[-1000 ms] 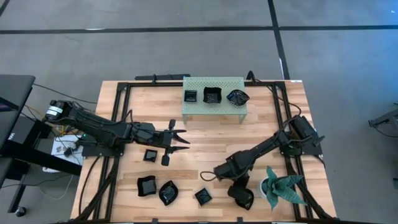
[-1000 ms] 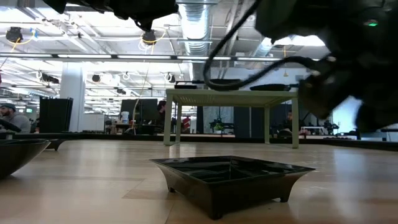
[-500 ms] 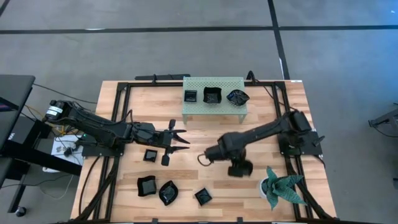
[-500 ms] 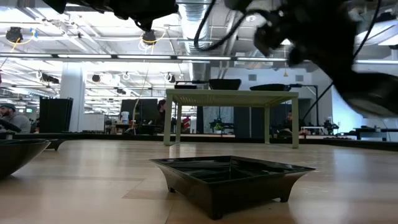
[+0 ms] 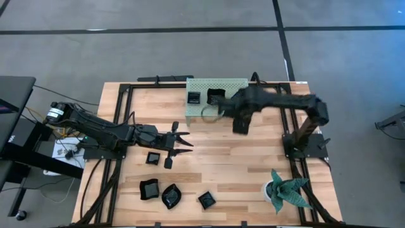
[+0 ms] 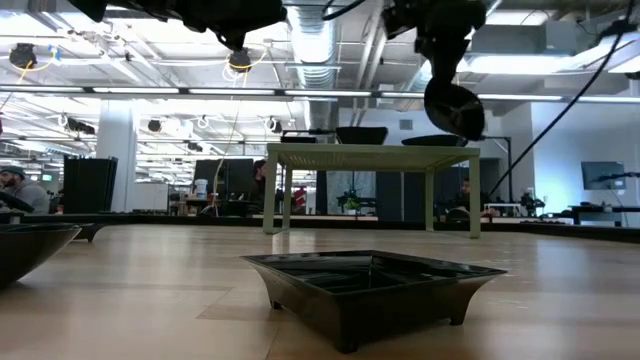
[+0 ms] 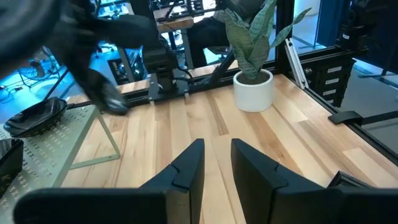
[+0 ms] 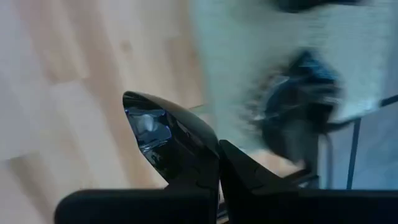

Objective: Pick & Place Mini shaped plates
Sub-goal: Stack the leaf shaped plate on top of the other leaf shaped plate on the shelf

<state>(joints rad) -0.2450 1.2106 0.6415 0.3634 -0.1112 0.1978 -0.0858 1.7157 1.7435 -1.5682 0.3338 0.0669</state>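
The right gripper (image 8: 214, 163), clenched on a plate (image 8: 163, 135), hangs at the green stand's (image 5: 202, 109) front edge; the stand's top lies just beyond it.

The left claw (image 7: 216, 163) hangs over bare wooden counter (image 7: 298, 146), its two dark fingers (image 7: 186, 168) parted with a narrow gap between them. Beyond it stands a green spiky-leaved plant (image 7: 249, 34) in a white pot (image 7: 253, 91), near the counter's black frame rail (image 7: 193, 84) — well apart from the claw. Off to one side is a pale green perforated stand (image 7: 53, 137) with a dark dish (image 7: 34, 116) on top, and a blurred dark arm (image 7: 87, 50) reaches above it.
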